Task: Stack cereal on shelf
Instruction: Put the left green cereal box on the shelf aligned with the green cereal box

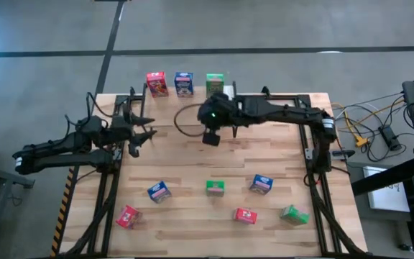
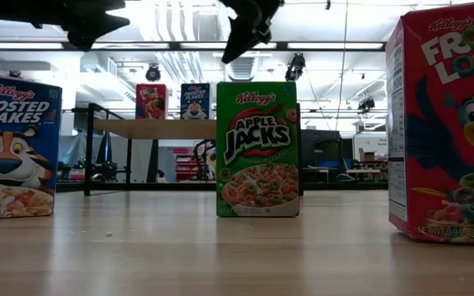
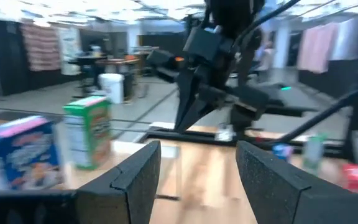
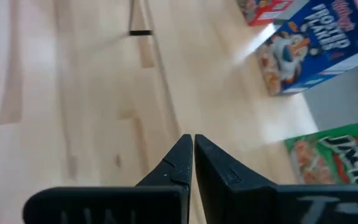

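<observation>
My right gripper's (image 4: 192,146) fingers are pressed together on nothing, just in front of the shelf (image 1: 165,96), where a red box (image 1: 156,83), a blue Frosted Flakes box (image 4: 303,46) and a green Apple Jacks box (image 4: 337,158) stand in a row. My left gripper's (image 3: 197,165) fingers are about half open and empty. In the low view I read Kellogg's Frosted Flakes (image 2: 11,144), Apple Jacks (image 2: 257,148) and Froot Loops (image 2: 447,123) on the nearest table boxes.

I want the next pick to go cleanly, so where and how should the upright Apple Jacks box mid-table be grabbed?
Grip the Apple Jacks box near its top, fingers across its thin front-to-back depth, coming straight down. It stands upright with its neighbours well apart, so the top is free. The right gripper is shut and would need opening first.
</observation>
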Tool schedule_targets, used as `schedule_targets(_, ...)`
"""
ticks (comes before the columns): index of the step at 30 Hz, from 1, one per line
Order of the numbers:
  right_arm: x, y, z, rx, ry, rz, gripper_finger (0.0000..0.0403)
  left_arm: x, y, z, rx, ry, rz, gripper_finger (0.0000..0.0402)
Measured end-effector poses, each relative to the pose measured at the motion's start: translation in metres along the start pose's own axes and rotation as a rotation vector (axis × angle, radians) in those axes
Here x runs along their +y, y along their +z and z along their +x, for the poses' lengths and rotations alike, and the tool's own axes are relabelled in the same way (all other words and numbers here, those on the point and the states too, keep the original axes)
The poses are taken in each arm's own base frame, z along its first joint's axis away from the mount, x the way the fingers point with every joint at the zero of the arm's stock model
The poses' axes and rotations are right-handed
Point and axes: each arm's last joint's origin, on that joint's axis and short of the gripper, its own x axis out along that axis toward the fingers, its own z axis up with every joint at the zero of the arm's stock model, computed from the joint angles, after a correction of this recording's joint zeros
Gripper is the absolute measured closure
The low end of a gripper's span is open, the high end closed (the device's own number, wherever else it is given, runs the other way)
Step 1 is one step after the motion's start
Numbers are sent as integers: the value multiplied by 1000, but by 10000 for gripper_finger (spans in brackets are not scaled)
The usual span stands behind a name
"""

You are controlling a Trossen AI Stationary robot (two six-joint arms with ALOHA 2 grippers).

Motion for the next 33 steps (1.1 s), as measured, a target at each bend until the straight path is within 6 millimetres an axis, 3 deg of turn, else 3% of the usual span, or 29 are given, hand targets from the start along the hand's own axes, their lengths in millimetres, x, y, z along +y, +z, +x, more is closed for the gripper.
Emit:
schedule_targets(7,26,-40,-24,-83,42,-9,394,-13,-4,19,10,-106,-91,208)
schedule_targets(17,55,-99,-52,-268,112,-20,394,-51,-4,49,-78,-306,-140,208)
schedule_targets(26,66,-148,-74,-443,166,-53,394,-80,-19,77,-111,-331,-196,208)
schedule_targets(33,62,-173,-86,-619,198,-44,394,-108,-24,113,18,-353,-154,208)
